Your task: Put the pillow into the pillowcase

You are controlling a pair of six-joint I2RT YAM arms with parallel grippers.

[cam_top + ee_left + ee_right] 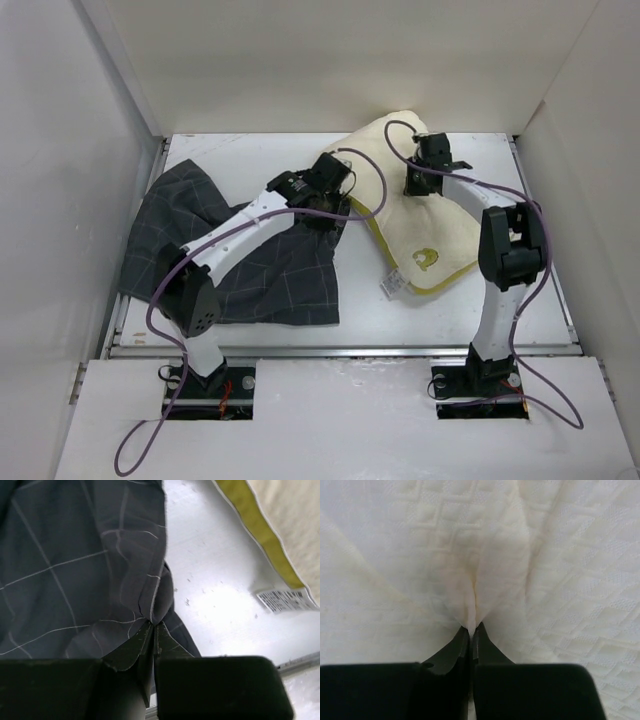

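The pillow (420,215) lies at the back right of the table (450,310), slanting, its tag (392,282) and emblem (425,258) at the near corner. My right gripper (416,184) sits on its upper part. The pillowcase (270,270) is spread out on the left, crumpled, its right edge just beside the pillow's yellow band (375,240). My left gripper (338,196) is at that edge.

From above I cannot tell how either pair of jaws stands; the wrist cameras settle it. On the right wrist the jaws are closed to a sliver, pinching a raised fold of the quilted cover, which fills the whole picture. On the left wrist the jaws are likewise nearly together, nipping a pucker at the pillowcase's hem, with bare table between the hem and the band. The barcode on the tag shows only there.

The left arm lies across the pillowcase and hides its middle from above. White walls close in the table on three sides.
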